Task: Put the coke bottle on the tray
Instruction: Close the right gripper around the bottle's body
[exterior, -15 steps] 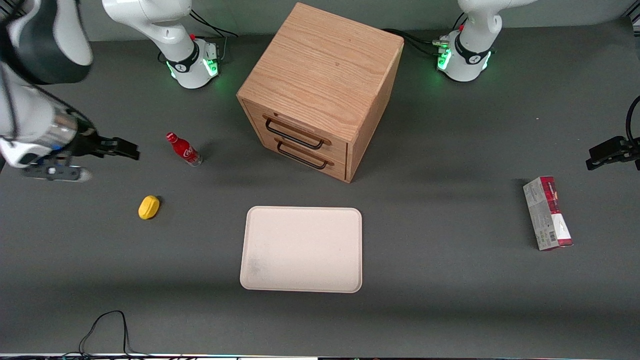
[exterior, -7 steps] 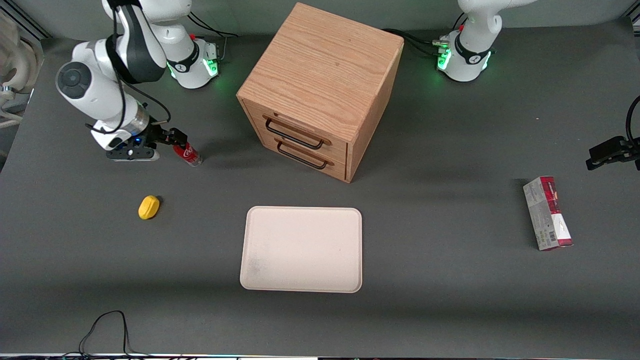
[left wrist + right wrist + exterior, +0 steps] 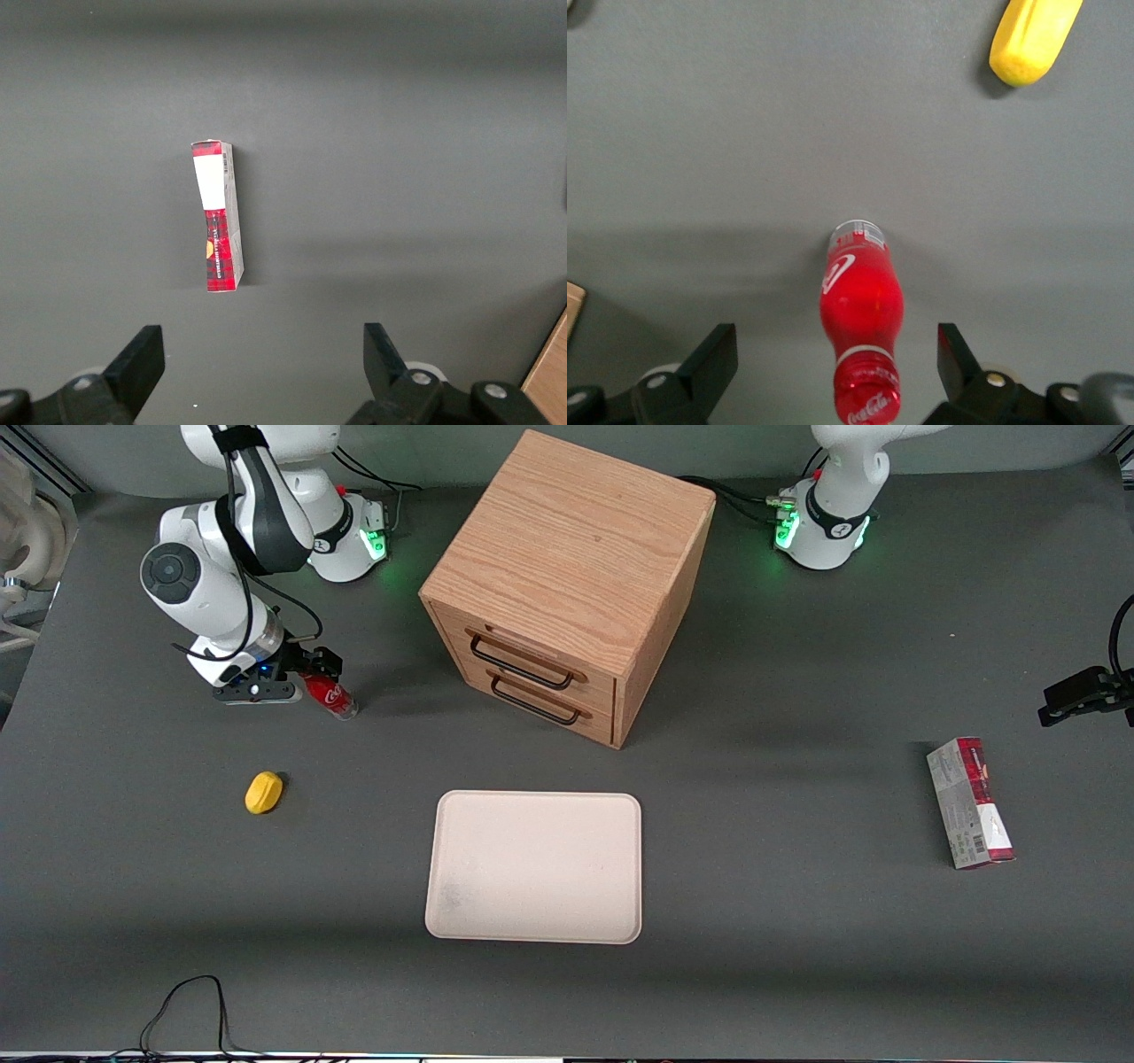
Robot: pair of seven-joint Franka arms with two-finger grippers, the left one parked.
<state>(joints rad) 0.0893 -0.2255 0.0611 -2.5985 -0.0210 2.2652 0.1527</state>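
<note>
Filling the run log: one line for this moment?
stage: pre-grasp | gripper: open, straddling upright red coke bottle | cream rectangular tray: bare

Even, soft overhead light covers the matte table (image 3: 797,974) with no glare. The cabinet (image 3: 567,576) throws a blurred shadow toward 3 o'clock. The hand (image 3: 312,668), fingers spread over the coke bottle (image 3: 331,696), dims the table beneath. Green lamps glow at the arm bases (image 3: 354,545). The front view is sharp; in the right wrist view the cap looks slightly soft.
</note>
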